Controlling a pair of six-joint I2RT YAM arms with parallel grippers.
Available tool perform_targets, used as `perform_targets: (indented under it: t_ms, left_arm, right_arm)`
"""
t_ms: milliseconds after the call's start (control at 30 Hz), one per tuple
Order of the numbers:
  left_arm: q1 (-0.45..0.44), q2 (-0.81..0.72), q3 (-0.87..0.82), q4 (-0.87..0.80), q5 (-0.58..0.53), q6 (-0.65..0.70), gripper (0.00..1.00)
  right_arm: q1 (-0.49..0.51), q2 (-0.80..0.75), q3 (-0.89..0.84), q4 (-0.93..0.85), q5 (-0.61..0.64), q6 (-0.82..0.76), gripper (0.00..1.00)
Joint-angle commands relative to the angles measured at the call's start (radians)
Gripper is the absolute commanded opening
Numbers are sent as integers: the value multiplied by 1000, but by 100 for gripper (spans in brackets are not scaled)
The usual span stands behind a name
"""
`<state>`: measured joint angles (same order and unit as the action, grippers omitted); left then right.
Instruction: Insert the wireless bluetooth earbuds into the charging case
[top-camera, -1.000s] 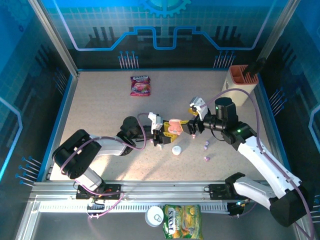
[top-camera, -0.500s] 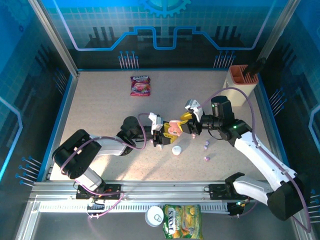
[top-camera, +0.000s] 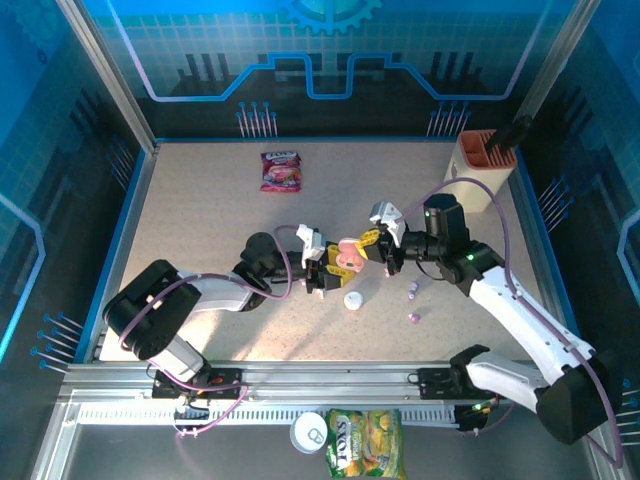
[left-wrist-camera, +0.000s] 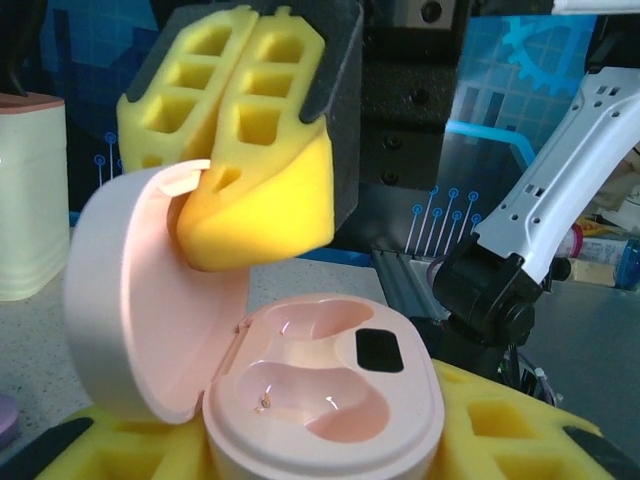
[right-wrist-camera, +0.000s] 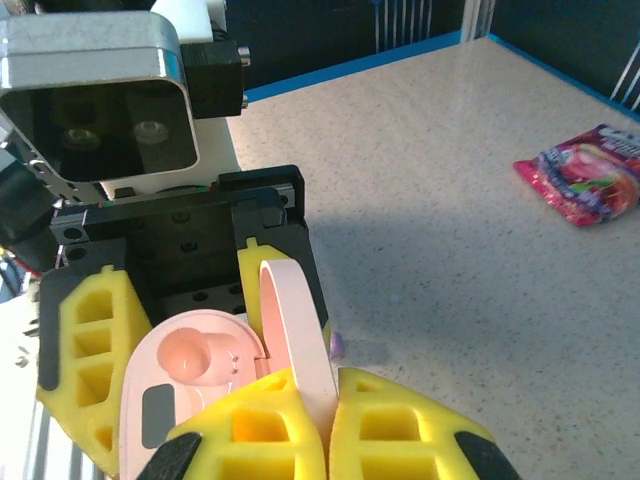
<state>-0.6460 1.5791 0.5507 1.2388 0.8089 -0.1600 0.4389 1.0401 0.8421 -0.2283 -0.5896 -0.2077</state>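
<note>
Left end effector (left-wrist-camera: 300, 450) gripping pink charging case (left-wrist-camera: 330, 390), right end effector (right-wrist-camera: 325, 415) pinched on its lid (right-wrist-camera: 295, 330) — overhead adds loose earbuds (top-camera: 413, 291)

Earbuds (top-camera: 412, 291) too small for detail; snack bag (top-camera: 365, 445) cut by edge.

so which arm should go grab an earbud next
Right, probably. The left gripper cradles the open pink case, and the loose earbuds lie on the right gripper's side; it must first release the lid.

High fixed view looking down, wrist views close, facing each other, sharing pink case (left-wrist-camera: 330, 400)
</note>
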Motion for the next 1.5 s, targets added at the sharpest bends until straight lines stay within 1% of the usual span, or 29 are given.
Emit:
perform_targets:
  t_ms: [0,100,267,533,733,1067,1167,1467]
  left_arm:
    - [-4,-17,5,45,14,-1,52]
    - [-4,-12,3,45,6,-4,59]
    - [-4,-6,3,49,-6,-13,65]
    - [-4,6,17,51,-16,-31,67]
    - [-3,12,24,41,-44,-46,72]
    - [-4,19,38,59,-54,-63,71]
    - [-4,19,42,62,-50,-64,68]
    - [-4,22,43,62,-43,-67,62]
  right_arm:
    - [32,-52,-44,117,112,-28,0]
    - [49,-73,-61,151,181,-37,0]
    - [50,-98,-79,157,234,-60,0]
    - [58,-113,-86,159,223,-65,0]
    - [67,-132,-87,156,214,-73,0]
    - [78,-125,-86,152,198,-78,0]
    - [80,-119,-86,151,196,-78,0]
    - [82,-105,-78,135,180,-87,0]
